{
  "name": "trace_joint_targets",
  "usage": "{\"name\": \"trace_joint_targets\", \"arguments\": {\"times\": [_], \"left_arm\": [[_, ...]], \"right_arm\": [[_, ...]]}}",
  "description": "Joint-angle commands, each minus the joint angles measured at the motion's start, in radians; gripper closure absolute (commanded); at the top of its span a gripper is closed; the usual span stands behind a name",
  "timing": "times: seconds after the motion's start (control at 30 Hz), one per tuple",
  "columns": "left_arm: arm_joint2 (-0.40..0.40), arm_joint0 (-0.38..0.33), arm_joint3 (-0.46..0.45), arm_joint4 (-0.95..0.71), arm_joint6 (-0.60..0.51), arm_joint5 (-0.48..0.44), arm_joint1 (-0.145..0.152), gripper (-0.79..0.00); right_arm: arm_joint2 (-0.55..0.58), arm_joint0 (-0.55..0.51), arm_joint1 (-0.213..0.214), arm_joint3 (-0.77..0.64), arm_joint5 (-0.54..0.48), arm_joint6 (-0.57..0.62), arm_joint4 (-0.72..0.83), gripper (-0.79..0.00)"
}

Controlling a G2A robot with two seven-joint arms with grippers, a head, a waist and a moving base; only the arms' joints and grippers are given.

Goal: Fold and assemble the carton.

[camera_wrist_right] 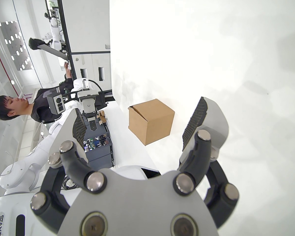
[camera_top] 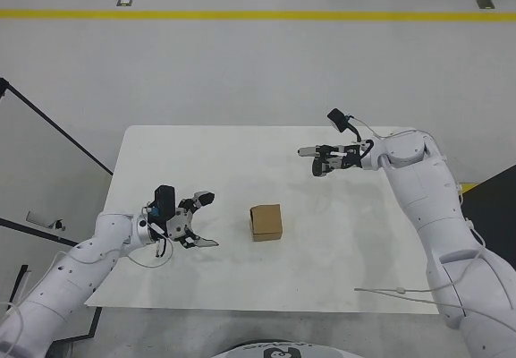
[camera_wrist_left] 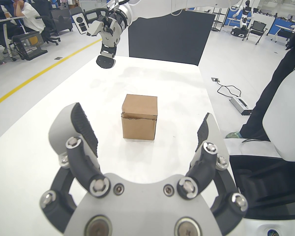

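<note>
The carton (camera_top: pixel 266 222) sits about the middle of the table (camera_top: pixel 356 259). There's the left gripper (camera_top: pixel 209 218) near on its left, and the right gripper (camera_top: pixel 311 161) beyond it, rightward.

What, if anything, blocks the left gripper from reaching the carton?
Nothing visible, so probably yes. The left gripper is open and faces the carton, with only table between them. The right gripper hangs farther back, off that line.

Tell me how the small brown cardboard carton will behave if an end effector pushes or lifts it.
The small brown cardboard carton is probably light; a push would likely slide it on the smooth white table, not tip it. Thin walls may dent if squeezed hard. One flap edge sits slightly raised and might spring open.
</note>
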Motion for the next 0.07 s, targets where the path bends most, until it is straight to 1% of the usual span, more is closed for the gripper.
{"name": "trace_joint_targets", "arguments": {"times": [0.0,0.03], "left_arm": [[0.000,0.000,0.000,0.000,0.000,0.000,0.000,-0.784],[0.000,0.000,0.000,0.000,0.000,0.000,0.000,-0.784]], "right_arm": [[0.000,0.000,0.000,0.000,0.000,0.000,0.000,-0.784],[0.000,0.000,0.000,0.000,0.000,0.000,0.000,-0.784]]}}
